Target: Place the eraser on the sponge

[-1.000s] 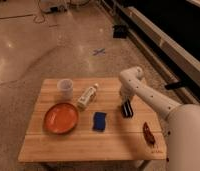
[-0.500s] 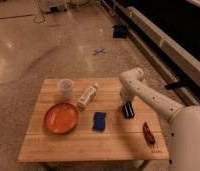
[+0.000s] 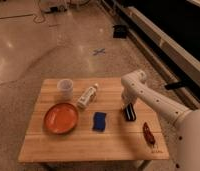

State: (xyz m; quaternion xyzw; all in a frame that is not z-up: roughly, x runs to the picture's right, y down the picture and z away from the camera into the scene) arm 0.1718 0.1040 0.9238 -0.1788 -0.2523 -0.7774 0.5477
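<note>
The eraser (image 3: 129, 115) is held in the end effector over the table's right side, apart from the sponge (image 3: 99, 121), which is sitting flat at about the eraser's 8 o'clock with bare wood between them. So the eraser is not resting on the sponge. Over the last second very little is changing. The end effector (image 3: 128, 106) is easing a touch sideways and is now hanging directly over the eraser, holding it. The sponge is keeping its place, and the eraser is moving with the end effector. The end effector is closed on the eraser. As a judgement, this is fitting an arm moving the eraser it already holds. The carry to the sponge is looking short and unobstructed, running toward 8 o'clock. Further out, a dark-red pepper-like object (image 3: 148, 134) is lying at the eraser's 4 to 5 o'clock, off that path. A white bottle (image 3: 88, 96) is lying at the sponge's 11 o'clock, near enough to matter if the arm is swinging wide. An orange plate (image 3: 60, 118) is sitting at the sponge's 9 o'clock and a cup (image 3: 65, 88) is standing beyond it.
</note>
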